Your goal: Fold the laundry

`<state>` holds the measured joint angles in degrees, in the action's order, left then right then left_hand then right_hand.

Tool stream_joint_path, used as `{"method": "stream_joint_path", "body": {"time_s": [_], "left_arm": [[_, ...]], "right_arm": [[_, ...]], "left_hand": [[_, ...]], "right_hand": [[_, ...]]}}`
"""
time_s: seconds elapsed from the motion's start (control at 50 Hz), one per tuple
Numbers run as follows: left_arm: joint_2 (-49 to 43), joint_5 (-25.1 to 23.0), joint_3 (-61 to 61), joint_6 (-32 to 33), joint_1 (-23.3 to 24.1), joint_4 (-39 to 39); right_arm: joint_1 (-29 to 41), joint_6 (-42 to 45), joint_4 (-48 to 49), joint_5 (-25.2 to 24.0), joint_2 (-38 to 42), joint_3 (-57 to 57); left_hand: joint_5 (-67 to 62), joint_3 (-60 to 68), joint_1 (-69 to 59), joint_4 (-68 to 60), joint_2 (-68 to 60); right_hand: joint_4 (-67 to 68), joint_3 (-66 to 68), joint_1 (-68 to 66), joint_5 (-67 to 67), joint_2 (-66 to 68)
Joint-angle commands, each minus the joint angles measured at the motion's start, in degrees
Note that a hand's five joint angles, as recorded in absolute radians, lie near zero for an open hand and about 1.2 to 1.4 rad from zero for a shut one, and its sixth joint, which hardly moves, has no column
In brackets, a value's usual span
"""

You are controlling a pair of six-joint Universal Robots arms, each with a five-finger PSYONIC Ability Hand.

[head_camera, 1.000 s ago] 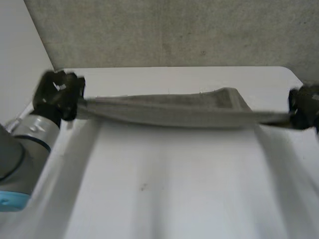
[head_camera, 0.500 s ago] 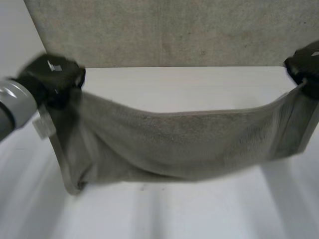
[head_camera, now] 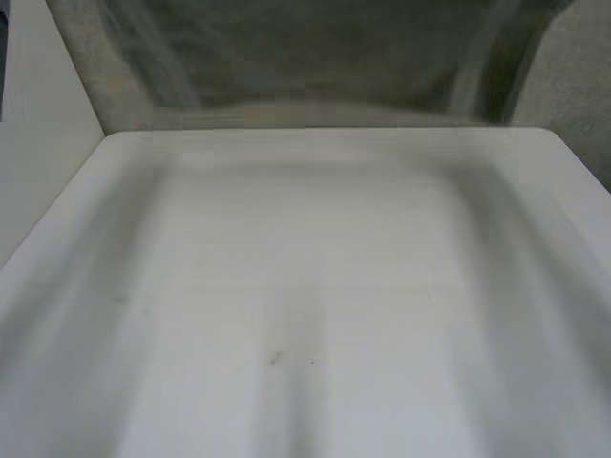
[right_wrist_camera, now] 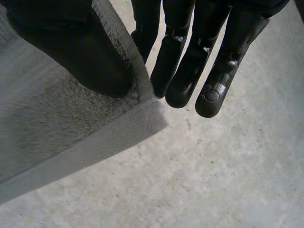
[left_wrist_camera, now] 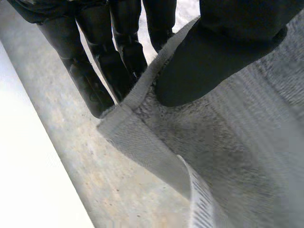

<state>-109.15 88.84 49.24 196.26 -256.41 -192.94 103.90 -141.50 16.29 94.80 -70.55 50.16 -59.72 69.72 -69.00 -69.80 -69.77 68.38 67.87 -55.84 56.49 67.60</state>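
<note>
The left hand (left_wrist_camera: 223,52) has one corner of the grey towel (left_wrist_camera: 247,156) in a pinch. The thumb presses on the cloth from one side and the fingers (left_wrist_camera: 118,57) stand straight behind the hem, so the corner cannot slip out. Below this hand is the grey floor (left_wrist_camera: 95,156), which suggests the corner is in the air and not over the table.

In the head view the towel hangs high, spread wide above the far edge of the white table (head_camera: 315,286). Its lower edge is near that far edge, but I cannot tell if it touches.

The right hand (right_wrist_camera: 71,47) grasps the other corner in the same way, with the thumb on the cloth and the fingers (right_wrist_camera: 190,71) behind its edge.

I think the two corners are held far apart on purpose: the cloth then hangs flat and without wrinkles, ready to be laid down on the table for a fold. No fold is made yet, so the task looks to be at an early step.
</note>
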Motion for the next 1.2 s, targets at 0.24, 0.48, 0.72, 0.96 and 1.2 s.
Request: {"method": "stream_joint_path", "body": {"time_s": [0.24, 0.48, 0.72, 0.96, 1.2], "left_arm": [[-2.20, -7.62, 45.65, 0.16, -2.52, -14.37], [7.11, -7.63, 61.94, 18.28, -7.88, -4.11], [26.62, -15.80, 60.89, 28.47, -12.36, 24.19], [-2.07, -13.96, 46.16, 23.56, -5.52, 4.09], [-21.63, -5.96, 26.08, 21.97, 0.38, -7.01]], "right_arm": [[-1.51, -0.28, -6.53, -16.31, 3.47, 34.36], [-3.96, 9.37, -26.07, -13.17, -5.78, 45.20], [-8.10, 15.55, -42.39, -15.79, -17.69, 43.79], [0.15, 7.64, -21.16, -7.55, 5.92, 32.56], [2.79, 7.90, 0.76, -0.76, 22.74, 20.59]], "left_hand": [[-10.28, 10.28, -11.00, -10.20, -10.23], [-10.28, 10.28, -11.00, -10.20, -10.23], [-10.28, 10.28, -11.00, -10.20, -10.23], [-10.28, 10.28, -11.00, -10.20, -10.23], [-10.28, 10.28, -11.00, -10.20, -10.23]], "right_hand": [[11.62, 12.13, -24.16, 13.51, 12.40], [11.62, 12.13, -24.16, 13.51, 12.40], [11.62, 12.13, -24.16, 13.51, 12.40], [11.62, 12.13, -24.16, 13.51, 12.40], [11.62, 12.13, -24.16, 13.51, 12.40]]}}
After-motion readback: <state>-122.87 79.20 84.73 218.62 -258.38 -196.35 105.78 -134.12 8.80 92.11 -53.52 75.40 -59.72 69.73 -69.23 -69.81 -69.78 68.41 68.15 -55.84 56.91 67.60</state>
